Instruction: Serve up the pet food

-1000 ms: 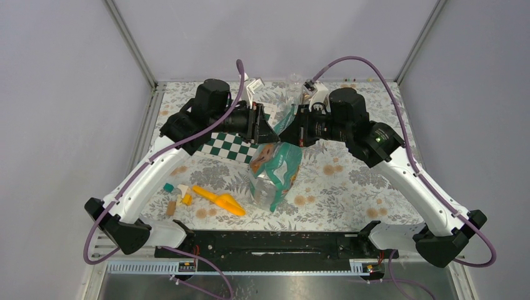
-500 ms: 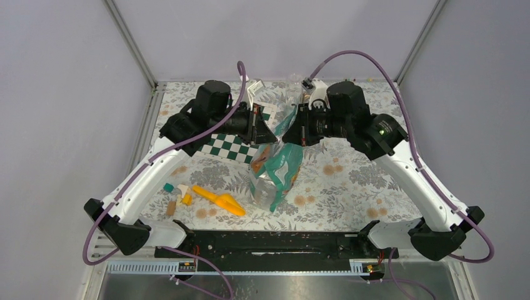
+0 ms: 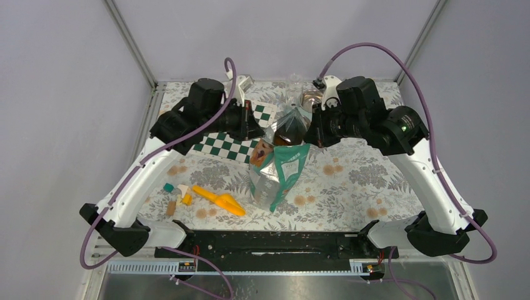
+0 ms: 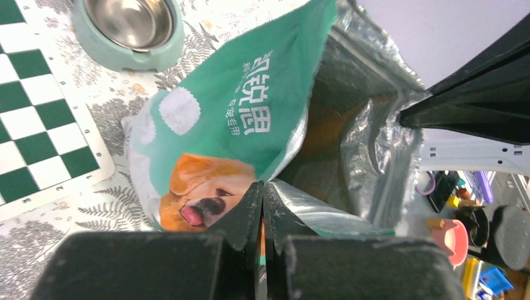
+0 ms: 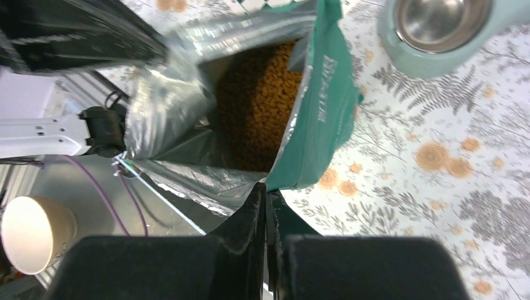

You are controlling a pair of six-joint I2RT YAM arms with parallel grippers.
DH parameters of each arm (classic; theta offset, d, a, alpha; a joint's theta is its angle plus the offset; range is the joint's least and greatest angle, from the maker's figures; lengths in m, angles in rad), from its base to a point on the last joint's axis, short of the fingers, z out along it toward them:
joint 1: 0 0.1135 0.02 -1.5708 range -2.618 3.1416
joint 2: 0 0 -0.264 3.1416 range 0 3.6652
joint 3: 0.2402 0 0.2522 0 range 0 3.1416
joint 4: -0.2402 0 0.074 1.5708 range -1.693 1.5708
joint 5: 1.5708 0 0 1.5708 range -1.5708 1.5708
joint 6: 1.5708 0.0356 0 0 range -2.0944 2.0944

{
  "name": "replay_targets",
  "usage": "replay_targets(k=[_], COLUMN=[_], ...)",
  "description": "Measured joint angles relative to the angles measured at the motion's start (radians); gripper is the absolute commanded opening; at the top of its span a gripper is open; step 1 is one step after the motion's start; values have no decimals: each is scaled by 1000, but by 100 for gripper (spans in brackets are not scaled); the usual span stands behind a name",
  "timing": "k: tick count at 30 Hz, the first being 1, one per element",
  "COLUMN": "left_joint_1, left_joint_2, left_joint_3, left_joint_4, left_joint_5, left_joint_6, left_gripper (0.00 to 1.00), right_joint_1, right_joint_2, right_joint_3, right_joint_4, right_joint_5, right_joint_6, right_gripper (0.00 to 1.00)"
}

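Note:
A teal-green bag [image 3: 275, 174] with a golden dog picture stands mid-table, its silver-lined mouth pulled open. My left gripper [image 3: 261, 132] is shut on the left lip of the bag [image 4: 250, 112]. My right gripper [image 3: 310, 129] is shut on the right lip of the bag [image 5: 322, 106]. The brown-orange pet food [image 5: 261, 106] shows inside the open bag, and as a dark patch in the top view [image 3: 290, 135]. An orange scoop [image 3: 219, 200] lies on the table left of the bag. A pale green bowl with a steel inside [image 4: 128, 31] stands behind the bag, also in the right wrist view [image 5: 440, 31].
A green-and-white checkered mat [image 3: 230, 145] lies at the back left. Small coloured blocks [image 3: 176, 195] lie by the scoop. A clear cup [image 3: 294, 81] stands at the back edge. The floral cloth [image 3: 350, 181] covers the table, with metal frame posts at the back corners.
Both grippers have moved apart, left going left and right going right, each with its lip of the bag. The bag mouth has opened wide and the kibble now shows.

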Motion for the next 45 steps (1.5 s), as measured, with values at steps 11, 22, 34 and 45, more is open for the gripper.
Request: replay_targets(k=[11,22,34,45], left_joint_1=[4,17,28,314], left_joint_2=[-15,-64,-105,-340], left_joint_3=[146,240,19,-530], left_joint_4=[-32,47,8,-59], left_joint_5=[-164,-227,-389,-561], left_joint_6=[0,29,32,-261], left_gripper=[0,49,66,86], right_joint_1=[6,5,5,5], right_joint_2=[64,146,50,-26], right_joint_3=[139,277,148,179], right_joint_4=[-129,-153,-48,-21], right_joint_5=[194,206,208,219], right_joint_6=[-21,-30,0,24], right_gripper=[0,58,75,78])
